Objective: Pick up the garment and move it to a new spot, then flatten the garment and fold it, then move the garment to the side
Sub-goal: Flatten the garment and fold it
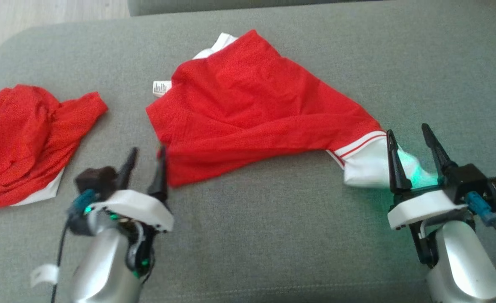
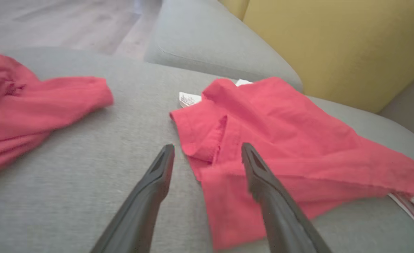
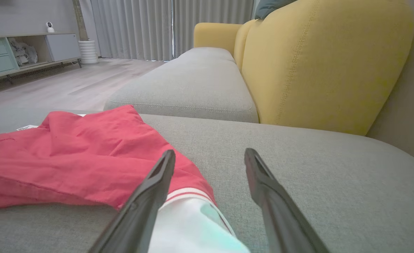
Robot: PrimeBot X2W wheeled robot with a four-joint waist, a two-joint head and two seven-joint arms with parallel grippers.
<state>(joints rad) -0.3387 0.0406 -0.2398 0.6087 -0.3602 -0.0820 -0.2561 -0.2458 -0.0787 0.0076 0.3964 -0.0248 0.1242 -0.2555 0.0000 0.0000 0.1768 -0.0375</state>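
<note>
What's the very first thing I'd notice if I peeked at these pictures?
The red shirt jumps out first, lying crumpled across the middle of the grey cushion, with a second red shirt bunched up at the left edge. Next comes the right end effector, standing open around the shirt's white cuff, which is lit green. Behind it all rises a yellow sofa back.

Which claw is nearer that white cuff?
Right. The right gripper straddles the white cuff with open fingers; the left gripper sits at the opposite corner of the red garment.
</note>
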